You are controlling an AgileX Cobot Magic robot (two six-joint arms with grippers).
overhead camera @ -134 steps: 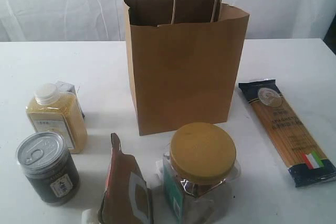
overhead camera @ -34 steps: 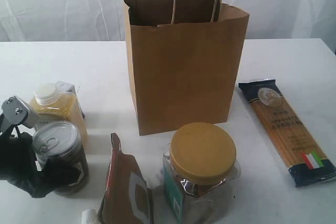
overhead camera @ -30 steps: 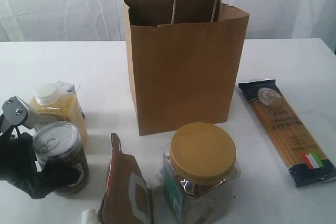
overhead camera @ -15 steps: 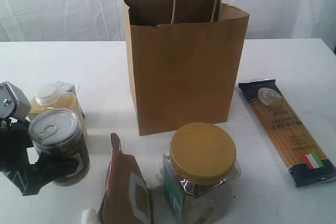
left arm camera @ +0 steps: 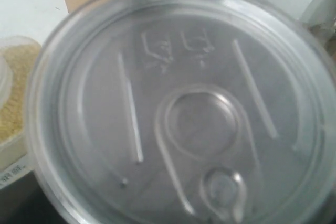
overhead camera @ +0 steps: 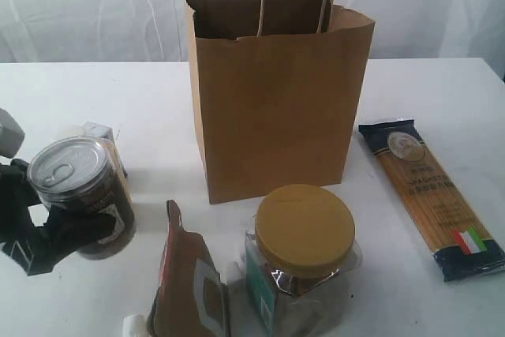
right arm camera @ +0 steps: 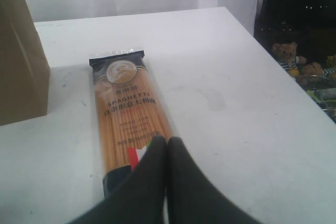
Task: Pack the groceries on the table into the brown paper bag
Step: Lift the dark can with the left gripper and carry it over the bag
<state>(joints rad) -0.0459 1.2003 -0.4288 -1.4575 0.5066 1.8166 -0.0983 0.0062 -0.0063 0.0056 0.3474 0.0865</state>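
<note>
Two groceries crowd the dark pull-tab can (overhead camera: pixel 79 195): yellow-grain bottle (left arm camera: pixel 13 87) behind, brown-orange pouch (overhead camera: pixel 189 282) beside. Left gripper (overhead camera: pixel 59 230) clamps the can, left of the upright brown paper bag (overhead camera: pixel 276 108); right gripper (right arm camera: pixel 167 145) hovers pinched shut short of the long spaghetti packet (right arm camera: pixel 128 114).

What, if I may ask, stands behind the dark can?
A small pale box peeks out behind the can; the yellow-grain bottle is almost covered there, seen better in the left wrist view.
</note>
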